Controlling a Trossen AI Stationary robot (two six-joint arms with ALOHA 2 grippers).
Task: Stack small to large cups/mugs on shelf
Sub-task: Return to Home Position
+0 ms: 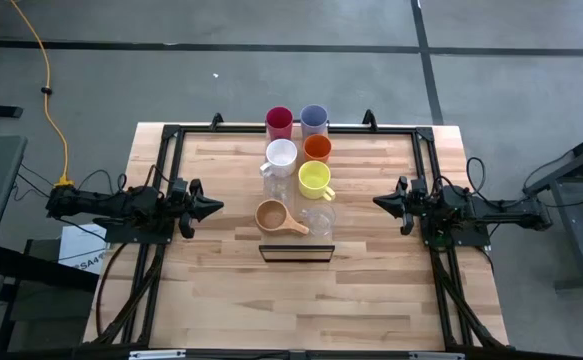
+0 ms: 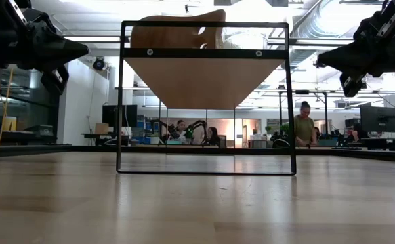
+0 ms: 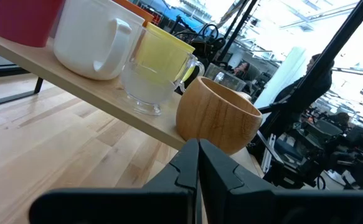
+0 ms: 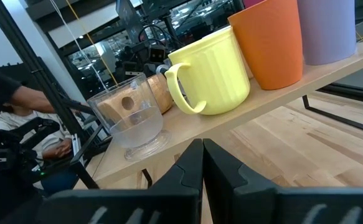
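The left gripper [image 1: 217,206] sits at centre-left of the high view. Its two fingers are pressed together on nothing, and its tip aims at the cups. All eight cups stand on the shelf [image 1: 296,252], the narrow plank running down the middle of the frame, and they form two columns.

The left column, from top to bottom, holds:
- a red tumbler [image 1: 279,122]
- a white mug [image 1: 281,156]
- a clear glass [image 1: 274,181]
- a wooden handled cup [image 1: 272,216], nearest the dark front edge

Just right of it, the second column holds:
- a lavender tumbler [image 1: 314,119]
- an orange tumbler [image 1: 317,148]
- a yellow mug [image 1: 314,179]
- a second clear glass [image 1: 318,218]

Neighbouring cups stand close together or touch. At centre-right, the right gripper [image 1: 378,201] faces the cups from the other side. Its fingers are likewise closed flush and hold nothing. Both grippers are well apart from the shelf.
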